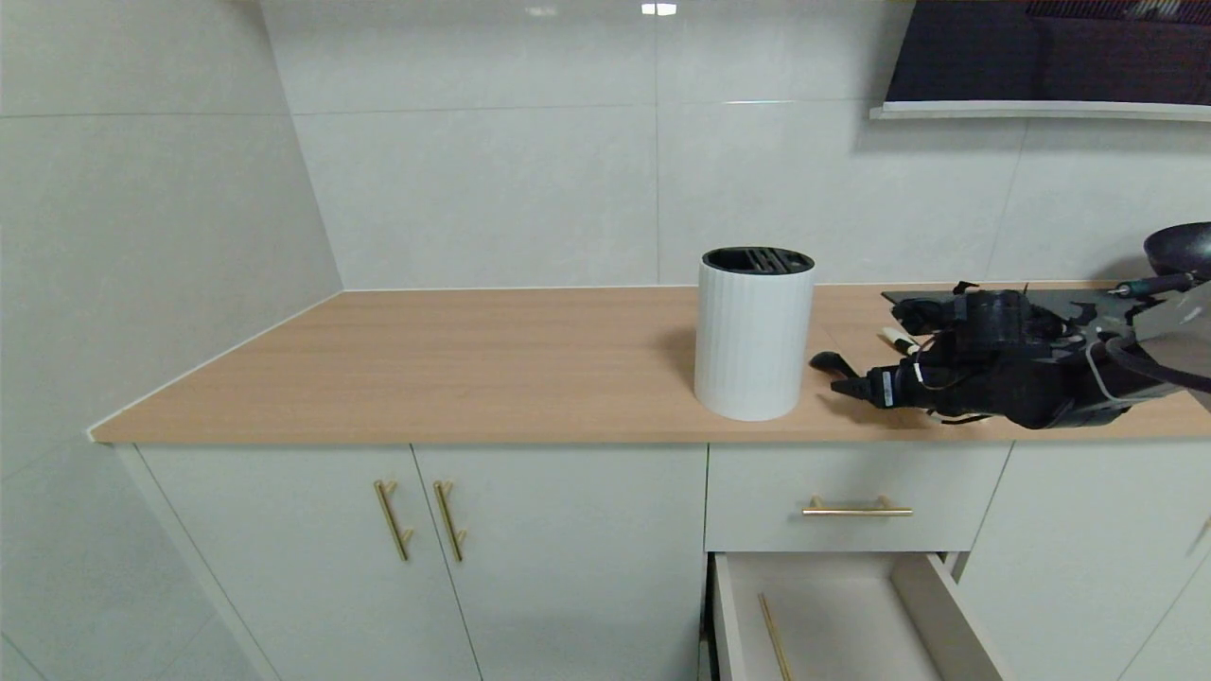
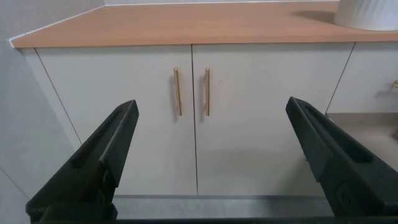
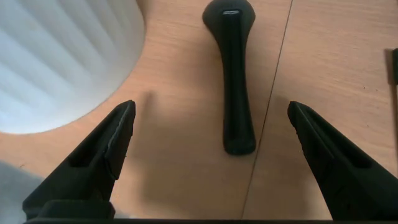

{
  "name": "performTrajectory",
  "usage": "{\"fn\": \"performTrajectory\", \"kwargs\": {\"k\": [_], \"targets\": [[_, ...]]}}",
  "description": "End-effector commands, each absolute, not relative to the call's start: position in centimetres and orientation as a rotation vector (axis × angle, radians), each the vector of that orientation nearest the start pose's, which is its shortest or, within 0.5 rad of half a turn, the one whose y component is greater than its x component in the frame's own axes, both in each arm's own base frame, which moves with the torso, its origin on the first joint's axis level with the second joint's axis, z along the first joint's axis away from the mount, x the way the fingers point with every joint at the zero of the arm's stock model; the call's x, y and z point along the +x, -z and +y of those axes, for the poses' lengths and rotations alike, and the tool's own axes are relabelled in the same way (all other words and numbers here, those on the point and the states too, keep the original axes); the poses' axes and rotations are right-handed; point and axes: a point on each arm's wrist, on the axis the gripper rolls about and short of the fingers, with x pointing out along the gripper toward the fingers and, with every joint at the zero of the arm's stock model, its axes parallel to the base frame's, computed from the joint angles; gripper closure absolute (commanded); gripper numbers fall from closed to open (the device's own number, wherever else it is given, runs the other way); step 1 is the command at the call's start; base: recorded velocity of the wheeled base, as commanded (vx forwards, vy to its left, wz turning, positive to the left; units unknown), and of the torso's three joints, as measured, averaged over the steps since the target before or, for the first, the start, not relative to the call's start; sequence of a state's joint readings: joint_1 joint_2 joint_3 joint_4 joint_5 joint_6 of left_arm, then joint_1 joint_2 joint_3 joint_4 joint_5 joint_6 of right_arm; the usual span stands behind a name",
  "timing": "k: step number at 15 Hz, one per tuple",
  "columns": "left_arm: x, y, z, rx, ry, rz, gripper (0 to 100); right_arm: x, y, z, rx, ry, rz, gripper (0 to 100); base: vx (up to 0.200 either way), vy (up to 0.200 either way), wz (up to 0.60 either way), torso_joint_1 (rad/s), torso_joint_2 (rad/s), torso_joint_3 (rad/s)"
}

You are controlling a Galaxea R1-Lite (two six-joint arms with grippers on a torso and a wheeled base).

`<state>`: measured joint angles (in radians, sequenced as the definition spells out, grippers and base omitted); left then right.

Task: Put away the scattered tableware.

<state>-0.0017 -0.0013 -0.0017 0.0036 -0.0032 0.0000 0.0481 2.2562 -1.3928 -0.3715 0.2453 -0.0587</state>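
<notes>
A white ribbed utensil holder [image 1: 754,336] with a black slotted top stands on the wooden counter [image 1: 473,359]. Just right of it lies a black-handled utensil [image 1: 833,360]; its wide end points away from my right arm. My right gripper [image 1: 845,385] hovers low over that handle, open. In the right wrist view the black handle [image 3: 234,81] lies flat between the spread fingers of the gripper [image 3: 211,124], untouched, with the holder [image 3: 62,56] close beside. My left gripper [image 2: 211,118] hangs open, facing the cabinet doors [image 2: 193,124].
A drawer [image 1: 908,615] under the counter stands pulled open with a thin stick [image 1: 776,638] lying in it. A shut drawer with a gold handle [image 1: 856,511] is above it. A dark pan [image 1: 1178,248] and a cooktop [image 1: 1088,298] sit at the far right.
</notes>
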Motion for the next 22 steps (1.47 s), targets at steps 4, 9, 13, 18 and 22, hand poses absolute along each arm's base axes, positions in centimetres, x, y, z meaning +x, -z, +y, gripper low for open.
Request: {"fn": "performTrajectory", "kwargs": {"k": [4,9,13,18,22], "targets": [[-2.3,-7.6,0.0,0.0,0.005,0.002,0,46.1,-9.0,3.6,-0.03,-0.263,0.488,0,0.0,0.0,0.0,0.0,0.0,0.0],[-2.3,-7.6,0.0,0.0,0.005,0.002,0,46.9,-8.1,3.6,-0.059,-0.227,0.494,0,0.0,0.0,0.0,0.0,0.0,0.0],[-2.3,-7.6,0.0,0.0,0.005,0.002,0,46.9,-7.9,3.6,-0.058,-0.227,0.495,100,0.0,0.0,0.0,0.0,0.0,0.0],[-2.3,-7.6,0.0,0.0,0.005,0.002,0,46.9,-8.0,3.8,-0.058,-0.229,0.494,100,0.0,0.0,0.0,0.0,0.0,0.0],[-2.3,-7.5,0.0,0.0,0.005,0.003,0,45.1,-10.7,3.7,0.007,-0.149,0.475,100,0.0,0.0,0.0,0.0,0.0,0.0]]}}
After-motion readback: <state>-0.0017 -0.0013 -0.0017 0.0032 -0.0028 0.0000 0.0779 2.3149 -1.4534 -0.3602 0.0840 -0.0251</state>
